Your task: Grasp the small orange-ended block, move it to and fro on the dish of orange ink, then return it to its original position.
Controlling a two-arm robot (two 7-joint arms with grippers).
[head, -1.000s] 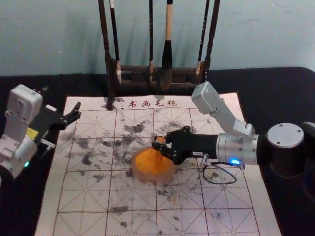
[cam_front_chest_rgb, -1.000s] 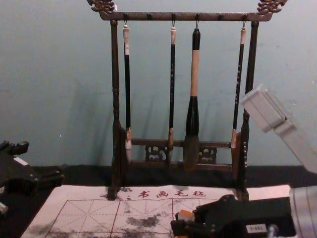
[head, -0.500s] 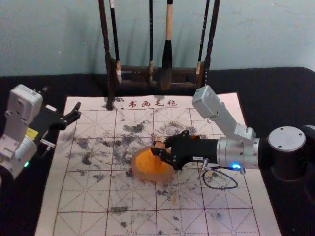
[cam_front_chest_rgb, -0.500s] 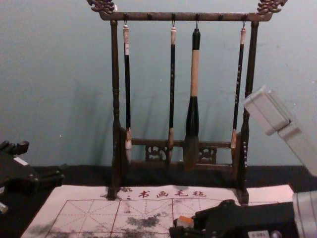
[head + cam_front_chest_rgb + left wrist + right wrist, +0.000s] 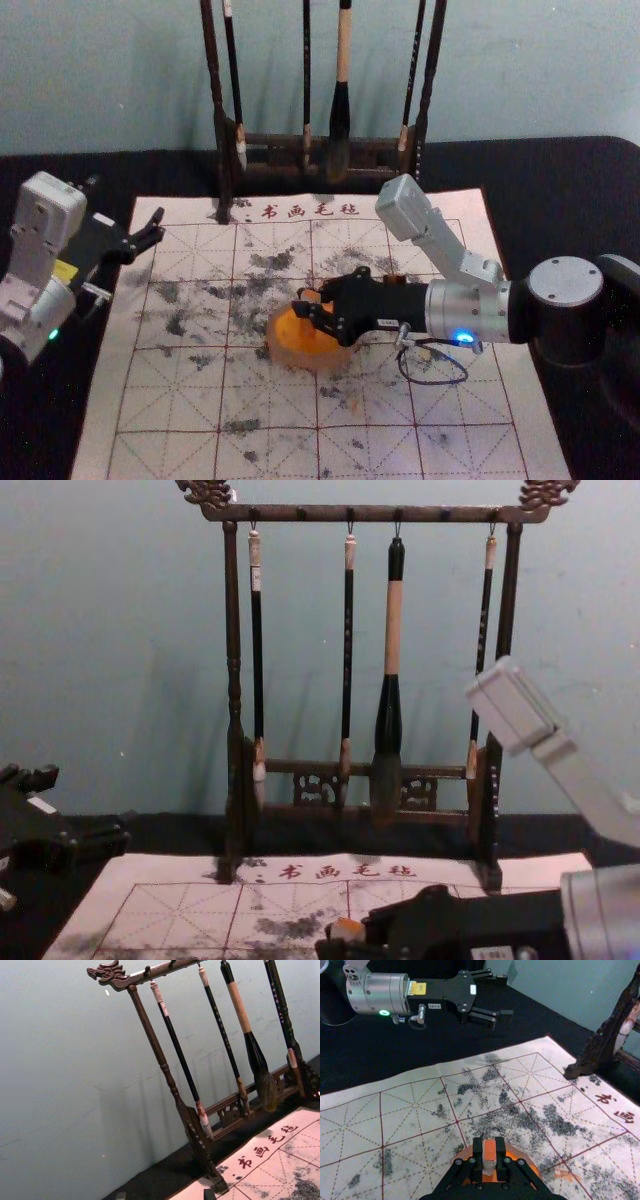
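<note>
My right gripper (image 5: 306, 302) is over the dish of orange ink (image 5: 300, 353), shut on the small orange-ended block (image 5: 311, 296). In the right wrist view, the block (image 5: 489, 1151) is pinched upright between the fingertips of the right gripper (image 5: 489, 1159), orange end up and pale below. The round dish (image 5: 530, 1161) lies under it; whether block and ink touch is hidden. The chest view has the block (image 5: 347, 930) at the bottom. Parked over the mat's left edge, my left gripper (image 5: 156, 228) is open with nothing between its fingertips.
A dark wooden rack (image 5: 270, 157) with several hanging brushes stands at the mat's back edge. The ink-smudged gridded mat (image 5: 170, 400) lies on the black table (image 5: 570, 215). A small orange-brown thing (image 5: 395, 280) shows just behind the right gripper.
The right gripper has moved a little to the left over the dish, carrying the block with it. My left arm has stayed still, and so has the dish.
</note>
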